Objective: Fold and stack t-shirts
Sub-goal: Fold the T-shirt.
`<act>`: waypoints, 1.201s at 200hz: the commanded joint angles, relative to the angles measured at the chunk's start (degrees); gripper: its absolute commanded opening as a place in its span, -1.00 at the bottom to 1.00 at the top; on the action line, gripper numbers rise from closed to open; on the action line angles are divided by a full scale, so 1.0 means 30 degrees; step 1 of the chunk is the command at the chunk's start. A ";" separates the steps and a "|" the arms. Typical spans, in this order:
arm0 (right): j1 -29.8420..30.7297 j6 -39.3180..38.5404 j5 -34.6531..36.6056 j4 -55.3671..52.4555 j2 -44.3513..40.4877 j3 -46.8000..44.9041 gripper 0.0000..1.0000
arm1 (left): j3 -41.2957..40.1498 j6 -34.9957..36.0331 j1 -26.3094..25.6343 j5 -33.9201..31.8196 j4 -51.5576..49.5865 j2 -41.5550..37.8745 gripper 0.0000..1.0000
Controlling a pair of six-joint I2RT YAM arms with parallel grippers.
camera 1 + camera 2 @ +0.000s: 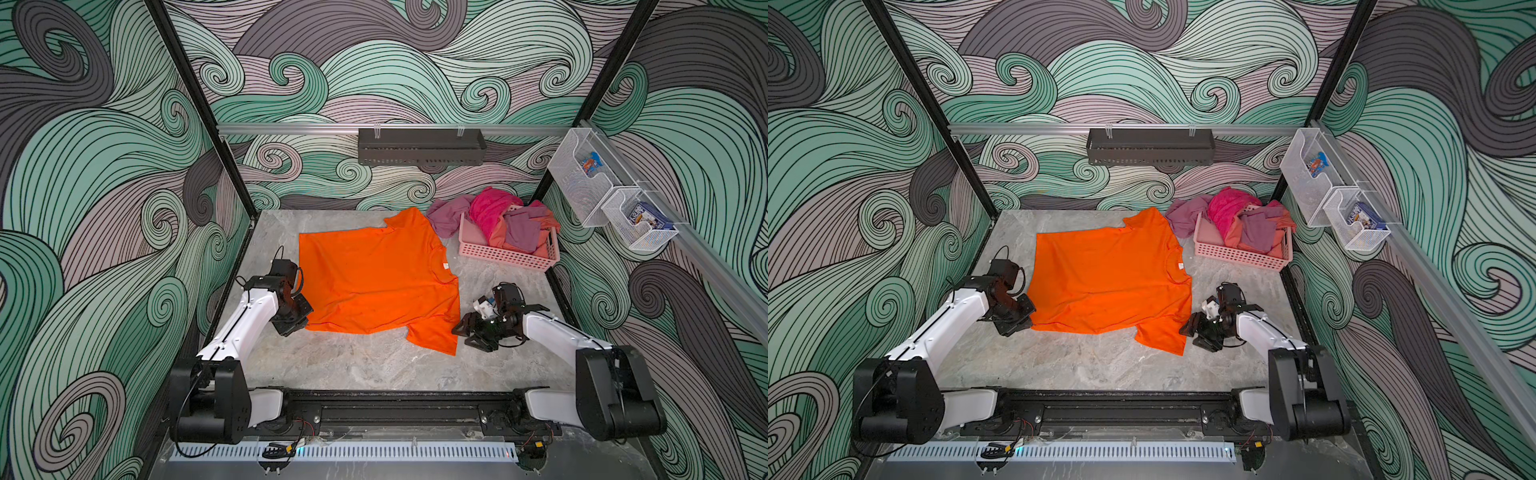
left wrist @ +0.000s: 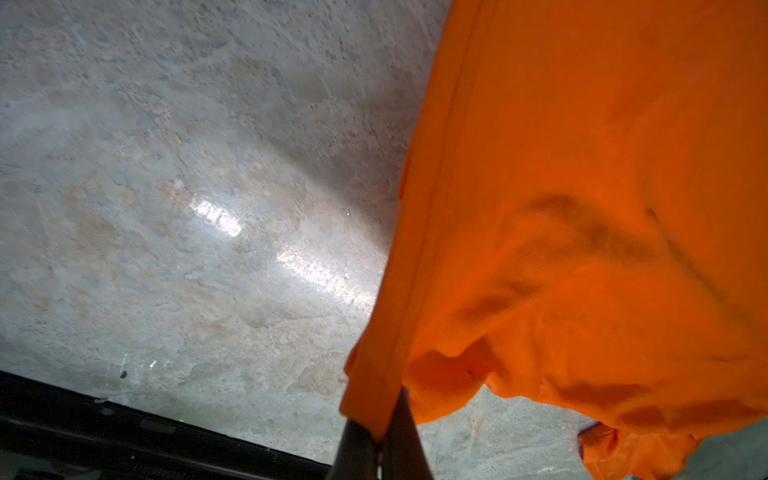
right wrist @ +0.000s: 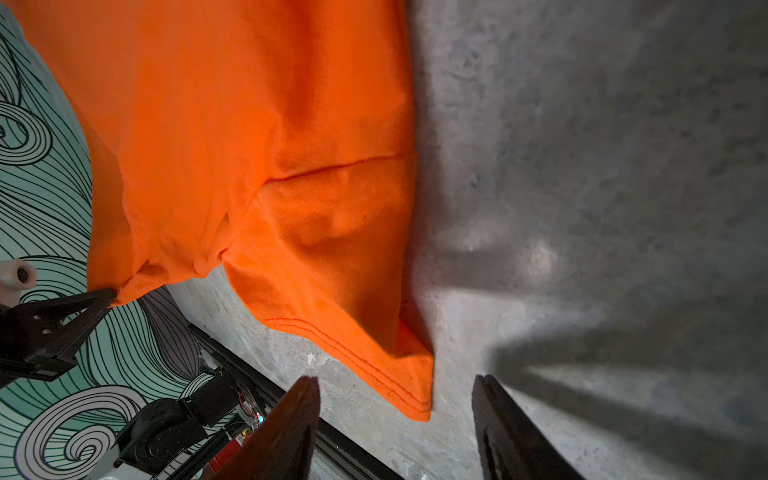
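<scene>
A bright orange t-shirt [image 1: 374, 274] [image 1: 1108, 278] lies spread on the grey marbled table, its neck label toward the right side. My left gripper [image 1: 303, 323] [image 1: 1027, 322] [image 2: 380, 432] is shut on the shirt's near-left hem corner, and the cloth [image 2: 582, 208] is lifted a little there. My right gripper [image 1: 463, 336] [image 1: 1187, 336] [image 3: 395, 380] stands open, low over the table at the near sleeve [image 3: 332, 257]. In the right wrist view the sleeve's hem corner shows between the spread fingers, unclamped.
A pink lattice basket [image 1: 511, 255] heaped with pink and purple clothes stands at the back right, beside the shirt's far sleeve. A purple garment [image 1: 446, 216] spills over its left side. A black rail [image 1: 395, 409] runs along the table's front edge. Wire bins [image 1: 582, 174] hang on the right wall.
</scene>
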 commanded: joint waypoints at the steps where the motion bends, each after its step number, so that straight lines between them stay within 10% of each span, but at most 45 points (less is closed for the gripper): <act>1: -0.0120 -0.0257 -0.0604 0.1746 0.1361 -0.0072 0.19 | 0.0628 0.0367 0.0153 -0.0064 -0.0988 -0.0482 -1.00; 30: -0.0120 -0.0211 -0.1261 0.2715 0.3415 0.0101 0.03 | 0.0598 0.0327 0.0162 -0.0108 -0.1125 -0.0656 -1.00; 90: -0.0112 -0.1279 -0.2212 -0.0306 0.1716 0.0458 -0.95 | 0.0592 0.0064 0.0206 -0.0138 -0.1570 -0.1244 -1.00; 144: -0.0099 -0.1782 -0.1717 -0.6208 -0.3203 0.1989 -0.91 | 0.0173 -0.0487 0.0220 0.0443 -0.2917 -0.2044 -1.00; 240: -0.0080 -0.1873 -0.3158 -1.0781 -0.3062 0.4224 -0.85 | -0.0602 -0.2030 0.0205 0.1626 -0.4105 -0.3983 -1.00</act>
